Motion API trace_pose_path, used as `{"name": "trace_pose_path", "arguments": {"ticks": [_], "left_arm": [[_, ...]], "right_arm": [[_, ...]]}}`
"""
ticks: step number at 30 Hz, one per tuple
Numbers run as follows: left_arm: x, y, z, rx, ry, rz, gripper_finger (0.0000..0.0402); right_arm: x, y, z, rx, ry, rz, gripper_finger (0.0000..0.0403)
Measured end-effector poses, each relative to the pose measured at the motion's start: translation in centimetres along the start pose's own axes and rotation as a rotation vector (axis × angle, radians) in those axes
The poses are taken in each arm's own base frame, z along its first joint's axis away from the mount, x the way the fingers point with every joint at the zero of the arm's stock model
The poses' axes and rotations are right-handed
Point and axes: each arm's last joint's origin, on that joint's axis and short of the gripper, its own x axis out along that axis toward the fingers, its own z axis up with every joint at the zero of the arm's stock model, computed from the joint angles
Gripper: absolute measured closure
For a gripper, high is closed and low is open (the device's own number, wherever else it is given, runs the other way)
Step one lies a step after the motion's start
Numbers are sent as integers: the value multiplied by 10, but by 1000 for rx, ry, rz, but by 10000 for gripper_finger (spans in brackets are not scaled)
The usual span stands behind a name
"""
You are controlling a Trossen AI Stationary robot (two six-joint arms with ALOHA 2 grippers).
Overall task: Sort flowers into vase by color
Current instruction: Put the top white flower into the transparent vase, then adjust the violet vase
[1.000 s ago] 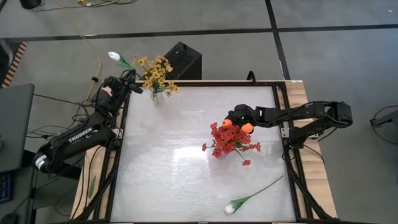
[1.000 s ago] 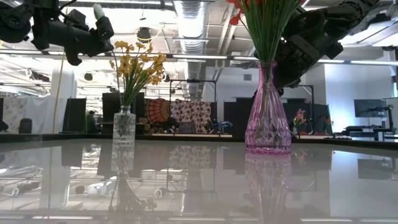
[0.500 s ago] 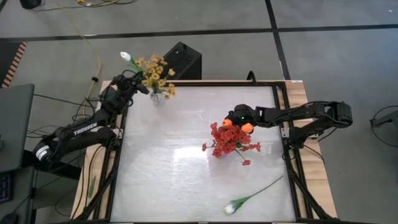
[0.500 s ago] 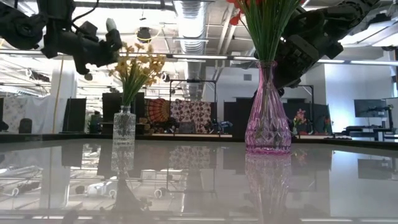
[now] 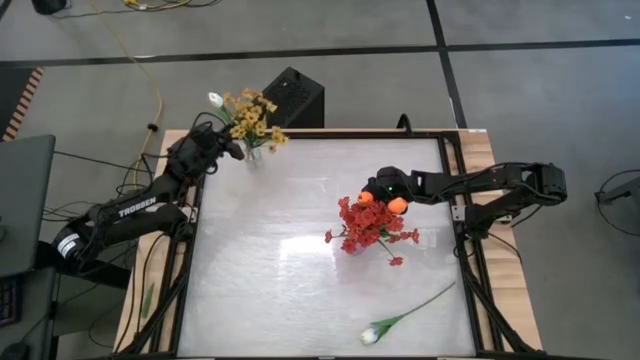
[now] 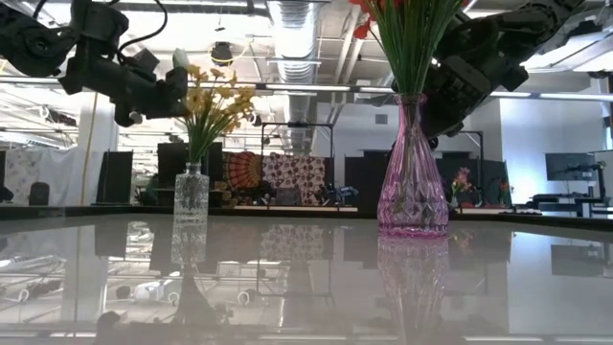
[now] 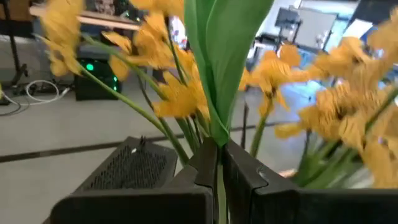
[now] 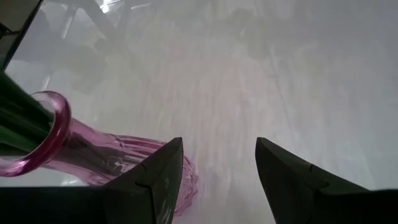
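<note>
My left gripper (image 5: 230, 148) (image 7: 219, 165) is shut on a white tulip, whose bloom (image 5: 214, 99) (image 6: 179, 59) stands just left of the yellow sprays (image 5: 252, 118). Those sprays stand in a clear glass vase (image 6: 192, 199) near the table's far left corner. A pink glass vase (image 6: 412, 187) (image 8: 93, 155) mid-table holds red sprays (image 5: 362, 228) and two orange tulips (image 5: 398, 206). My right gripper (image 5: 383, 195) (image 8: 217, 165) hangs open just beyond that vase, touching nothing. A second white tulip (image 5: 375, 333) lies flat near the table's near right edge. My left gripper pinches the white tulip's thin green stalk (image 7: 219, 186) between its two fingers, just below the base of a broad leaf (image 7: 221, 68). The tulip is lifted clear and rises from the fingers, its leaf and bloom close by the yellow blossoms.
A black box (image 5: 295, 95) sits on the floor beyond the far edge, behind the clear vase. The glossy white table top (image 5: 280, 270) is bare between the two vases and toward the near left. A green stalk (image 5: 148, 300) lies on the left wooden rail.
My left gripper has moved toward the table's right, to the clear vase, carrying the white tulip. The bloom has travelled from left of the yellow sprays to close by their left edge. The right arm has kept still.
</note>
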Motion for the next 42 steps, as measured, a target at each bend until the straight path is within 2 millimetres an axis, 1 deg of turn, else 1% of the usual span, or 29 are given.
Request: {"name": "trace_pose_path", "arguments": {"ticks": [11,15,19,22,23,24,26,30,33,37,42], "left_arm": [[-1,1,-10,47,116,-30,401],[-1,1,-11,45,124,-44,401],[-1,1,-14,47,158,-37,394],[-2,3,-20,77,221,-28,371],[-3,4,-25,88,263,-30,362],[-3,4,-28,92,289,-42,351],[-4,3,-25,93,277,-72,330],[-5,2,-30,125,333,-117,290],[-5,0,-30,167,329,-145,265],[-6,-2,-31,248,369,-181,239],[-9,-7,-29,293,503,-192,217]], "right_arm": [[0,0,-1,-7,12,0,175],[0,-1,-3,1,32,-3,175],[-3,-1,-3,29,118,-7,175],[-9,4,1,64,216,-4,175],[-11,5,2,83,246,-5,175],[-12,8,4,96,273,-2,175],[-16,13,7,118,323,2,175],[-22,29,7,154,448,16,175],[-26,41,7,182,518,23,175],[-28,59,6,220,578,29,175],[-31,83,4,258,633,39,175]]}}
